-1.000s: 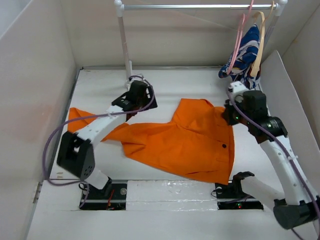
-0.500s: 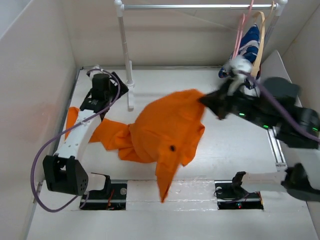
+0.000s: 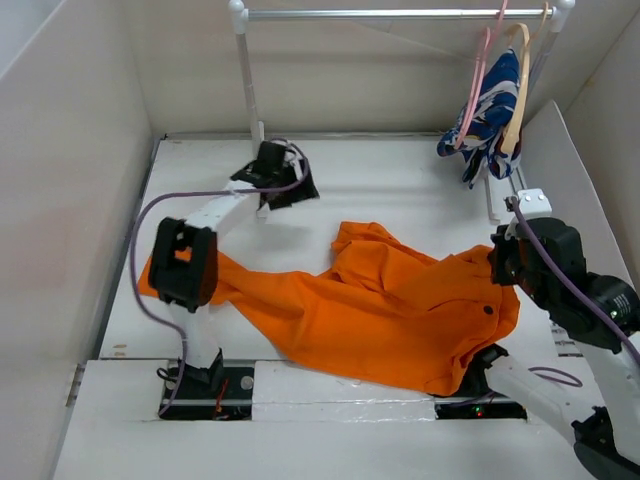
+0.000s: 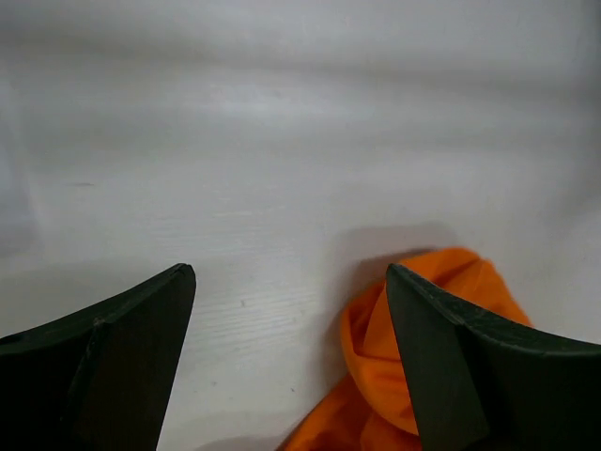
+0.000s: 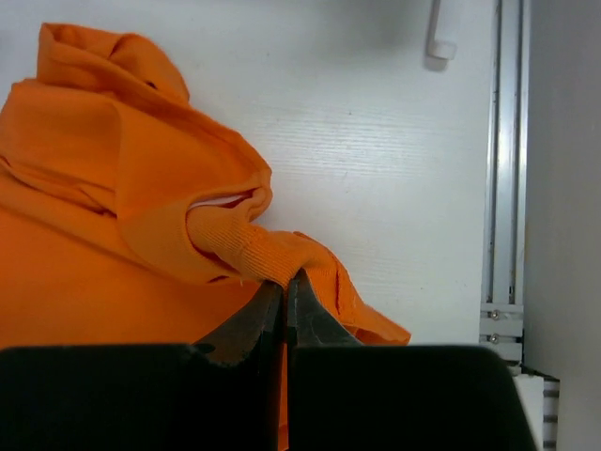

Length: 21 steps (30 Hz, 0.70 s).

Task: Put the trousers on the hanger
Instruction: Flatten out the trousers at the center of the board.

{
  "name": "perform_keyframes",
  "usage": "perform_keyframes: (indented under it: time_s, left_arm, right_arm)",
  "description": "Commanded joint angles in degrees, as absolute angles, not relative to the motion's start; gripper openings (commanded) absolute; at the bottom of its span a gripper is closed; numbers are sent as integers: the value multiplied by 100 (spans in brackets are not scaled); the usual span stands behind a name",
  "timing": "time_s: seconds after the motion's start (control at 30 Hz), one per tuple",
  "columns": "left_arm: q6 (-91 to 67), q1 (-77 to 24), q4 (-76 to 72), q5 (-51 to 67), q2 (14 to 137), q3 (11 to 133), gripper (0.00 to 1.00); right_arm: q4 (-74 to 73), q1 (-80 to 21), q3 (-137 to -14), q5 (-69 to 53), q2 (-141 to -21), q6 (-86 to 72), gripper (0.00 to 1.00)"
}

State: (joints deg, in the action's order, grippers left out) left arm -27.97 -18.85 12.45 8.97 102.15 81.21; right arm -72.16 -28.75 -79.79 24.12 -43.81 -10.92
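Observation:
The orange trousers lie crumpled across the table's middle, one leg running left under the left arm. My right gripper is shut on the ribbed waistband edge of the trousers at their right end. My left gripper is open and empty at the back left, over bare table, with a fold of the trousers just beside its right finger. The pink hanger hangs from the rail at the back right.
A tan hanger with a blue-and-white garment hangs next to the pink one. A white rail post stands at the back left. White walls enclose the table; a metal track runs along the right side.
The right gripper has brought the lifted trousers back to the right, spreading them on the table. The left gripper has swung right along the back.

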Motion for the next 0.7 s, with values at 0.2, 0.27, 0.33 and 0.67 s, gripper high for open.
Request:
perform_keyframes:
  time_s: [0.2,0.27,0.33,0.67]
  left_arm:
    - [-2645,-3128,1311,2311,11636,8763,86]
    - [-2960,-3190,855,2600,11646,8299,88]
    - [-3435,-3190,186,2907,11707,7921,89]
    - [-4218,-3060,-781,3261,11050,7042,0]
  right_arm:
    - [-6470,-2813,-7770,1732,-4078,-844,0]
    - [-6390,-2813,-7717,1530,-4078,-809,0]
    - [-6258,-2813,-7664,1346,-4104,-730,0]
    - [-6100,-2813,-7453,1521,-4139,-642,0]
